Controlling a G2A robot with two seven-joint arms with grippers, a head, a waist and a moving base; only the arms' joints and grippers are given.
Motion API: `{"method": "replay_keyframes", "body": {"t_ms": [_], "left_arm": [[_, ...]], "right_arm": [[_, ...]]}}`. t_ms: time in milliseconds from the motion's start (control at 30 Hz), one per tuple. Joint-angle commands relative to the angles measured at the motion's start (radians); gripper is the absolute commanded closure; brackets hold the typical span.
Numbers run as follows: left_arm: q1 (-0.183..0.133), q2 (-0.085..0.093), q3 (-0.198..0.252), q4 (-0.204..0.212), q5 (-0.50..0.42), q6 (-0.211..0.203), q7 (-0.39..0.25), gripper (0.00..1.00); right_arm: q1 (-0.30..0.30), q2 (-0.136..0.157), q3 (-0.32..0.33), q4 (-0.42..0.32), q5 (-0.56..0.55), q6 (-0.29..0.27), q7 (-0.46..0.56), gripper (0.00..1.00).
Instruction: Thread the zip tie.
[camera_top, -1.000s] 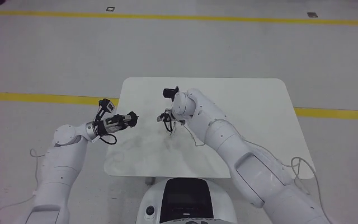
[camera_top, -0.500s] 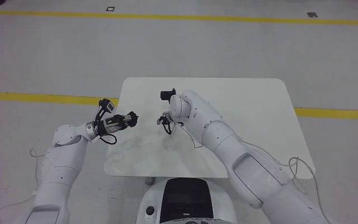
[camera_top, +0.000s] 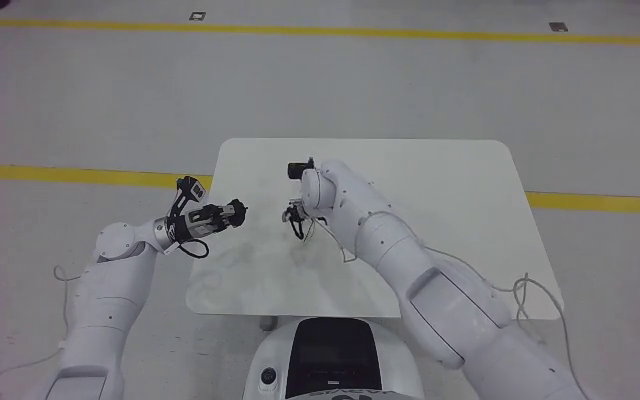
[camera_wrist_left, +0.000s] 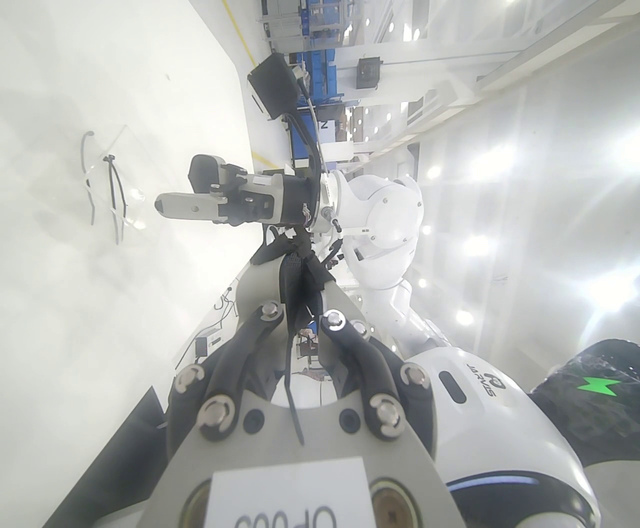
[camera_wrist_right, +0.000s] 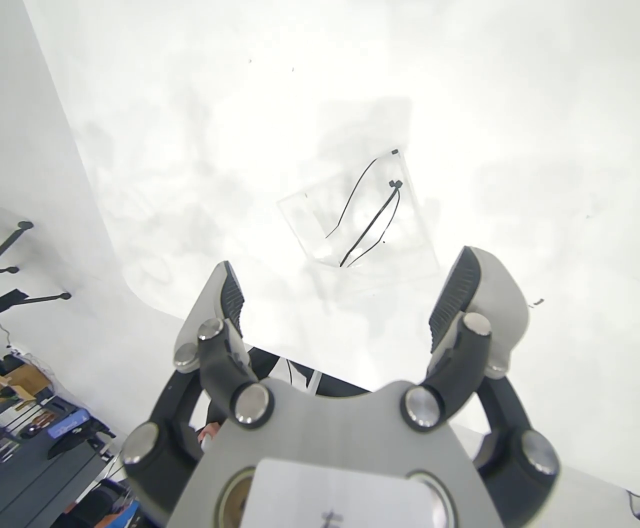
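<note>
while tray (camera_wrist_right: 300, 215) holds zip ties (camera_wrist_right: 372, 222), right pincer (camera_wrist_right: 345, 265) gapes, left pincer (camera_wrist_left: 295, 270) grips zip tie (camera_wrist_left: 293, 395)

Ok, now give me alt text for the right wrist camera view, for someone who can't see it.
The right gripper, grey fingers with black ribbed pads spread open, hangs over a white table. Past its fingertips a clear plastic sheet lies on the table holding three thin black zip ties, all loose.

Right gripper (camera_wrist_right: 347, 265) hovering with fingers spread wide over white table (camera_wrist_right: 200, 125), clear plastic square (camera_wrist_right: 415, 240) just beyond fingertips, two loose black zip ties (camera_wrist_right: 380, 215) lying on it, heads together, third black zip tie (camera_wrist_right: 357, 187), unthreaded, just beside
</note>
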Motion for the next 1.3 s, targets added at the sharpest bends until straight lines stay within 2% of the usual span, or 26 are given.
{"method": "replay_keyframes", "body": {"t_ms": [0, 133, 300, 533, 700, 800, 933, 1000, 1033, 1133, 1267], "left_arm": [[0.000, 0.000, 0.000, 0.000, 0.000, 0.000, 0.000, 1.00], [0.000, 0.000, 0.000, 0.000, 0.000, 0.000, 0.000, 1.00], [0.000, 0.000, 0.000, 0.000, 0.000, 0.000, 0.000, 1.00], [0.000, 0.000, 0.000, 0.000, 0.000, 0.000, 0.000, 1.00], [0.000, 0.000, 0.000, 0.000, 0.000, 0.000, 0.000, 1.00], [0.000, 0.000, 0.000, 0.000, 0.000, 0.000, 0.000, 1.00], [0.000, 0.000, 0.000, 0.000, 0.000, 0.000, 0.000, 1.00], [0.000, 0.000, 0.000, 0.000, 0.000, 0.000, 0.000, 1.00], [0.000, 0.000, 0.000, 0.000, 0.000, 0.000, 0.000, 1.00], [0.000, 0.000, 0.000, 0.000, 0.000, 0.000, 0.000, 1.00], [0.000, 0.000, 0.000, 0.000, 0.000, 0.000, 0.000, 1.00]], "right_arm": [[-0.006, -0.002, -0.003, -0.007, -0.012, 0.001, -0.013, 0.00], [-0.005, -0.015, -0.003, 0.002, -0.031, 0.001, -0.016, 0.00], [0.016, -0.041, 0.020, 0.069, -0.046, 0.001, -0.036, 0.00], [0.016, -0.041, 0.020, 0.069, -0.046, 0.001, -0.036, 0.00], [-0.020, -0.038, 0.008, 0.018, -0.072, -0.007, -0.079, 0.00], [-0.038, -0.038, -0.003, -0.022, -0.093, 0.000, -0.072, 0.00], [-0.047, -0.036, 0.000, -0.038, -0.117, 0.001, -0.058, 0.01], [-0.048, -0.037, 0.007, -0.037, -0.125, 0.001, -0.054, 0.50], [-0.048, -0.037, 0.014, -0.032, -0.129, 0.001, -0.053, 0.55], [-0.050, -0.038, 0.032, -0.025, -0.136, 0.001, -0.057, 0.61], [-0.055, -0.038, 0.052, -0.027, -0.151, 0.001, -0.058, 0.63]]}}
